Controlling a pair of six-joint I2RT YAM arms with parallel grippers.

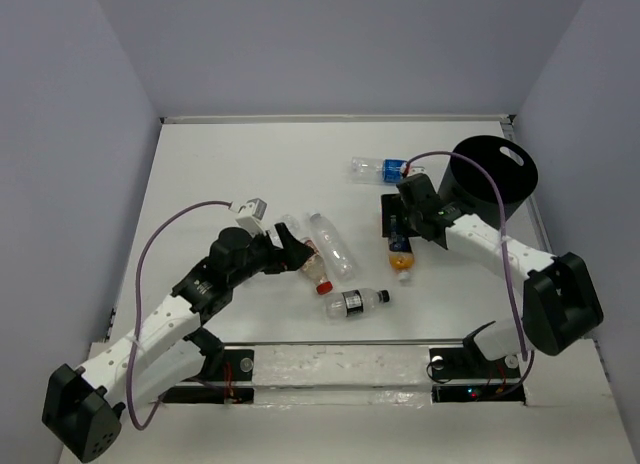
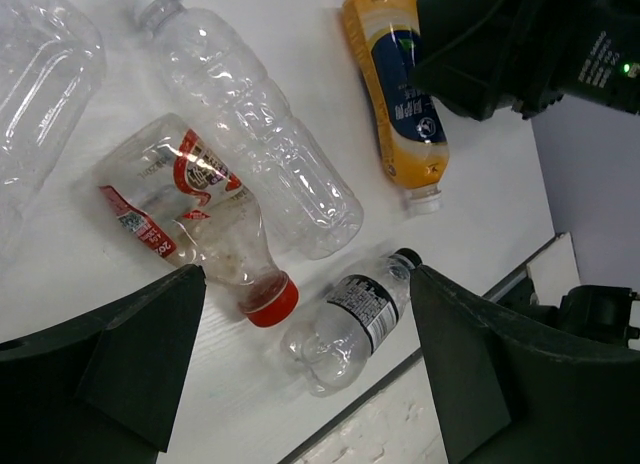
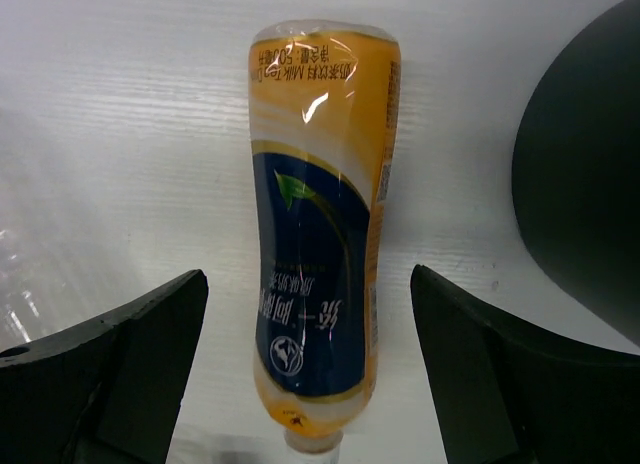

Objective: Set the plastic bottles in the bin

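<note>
The right pincer (image 3: 308, 274) hangs over the orange bottle (image 3: 322, 154), its 2 fingers apart and straddling the labelled middle; nothing is gripped yet. The bottle lies flat on the surface (image 1: 230, 164), cap toward the arm bases, near the bin (image 1: 480, 144). To do this well, descend straight, keep the bottle centred between the fingers, and close on the body rather than the tapered neck, since the glossy wrap looks slippery. The left pincer (image 2: 305, 274) is also apart, poised above the red-capped bottle (image 2: 190, 214).
</note>
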